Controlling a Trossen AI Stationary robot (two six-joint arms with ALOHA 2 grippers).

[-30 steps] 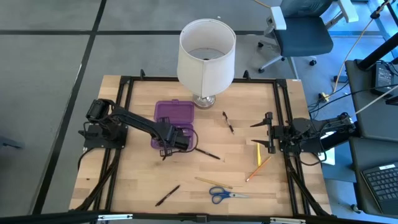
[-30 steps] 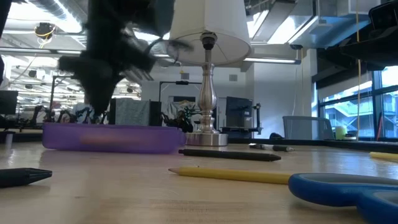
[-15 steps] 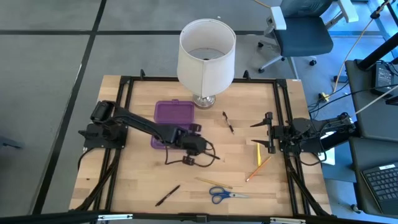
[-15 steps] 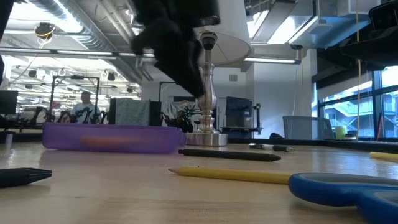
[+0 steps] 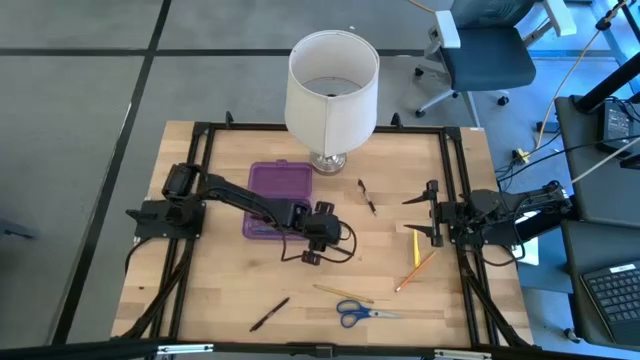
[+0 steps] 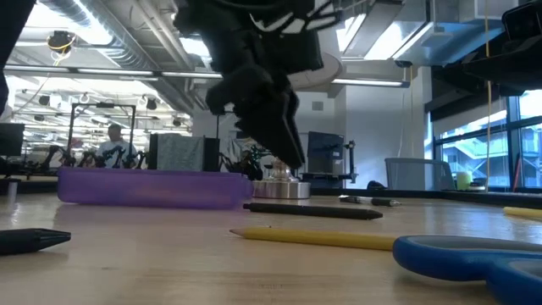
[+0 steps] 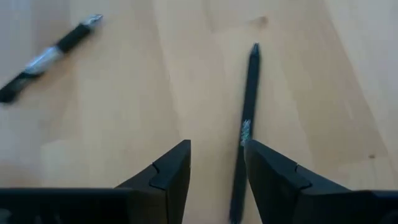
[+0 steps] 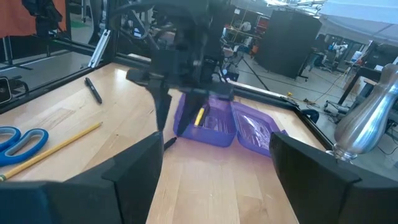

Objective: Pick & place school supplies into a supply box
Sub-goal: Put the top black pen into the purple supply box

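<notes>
The purple supply box (image 5: 279, 182) lies open on the table left of centre, with a yellow pencil inside (image 8: 199, 116). My left gripper (image 7: 217, 149) is open. It hovers just right of the box over a black pen (image 7: 247, 118) that lies flat on the table (image 5: 343, 252). The pen runs along the fingers, close to one of them, and I see no touch. In the low view the gripper (image 6: 275, 119) hangs above the pen (image 6: 313, 210). My right gripper (image 5: 423, 214) waits open at the table's right edge.
A white-shaded lamp (image 5: 332, 92) stands at the back centre. A black-and-silver pen (image 5: 367, 197), two pencils (image 5: 416, 258), a third pencil (image 5: 343, 293), blue scissors (image 5: 363, 312) and another black pen (image 5: 270, 313) lie scattered on the table's near and right parts.
My left gripper has moved from over the box's tray toward the table's right edge. It now stands lower, over the black pen. The pen and the other supplies have stayed where they were.
</notes>
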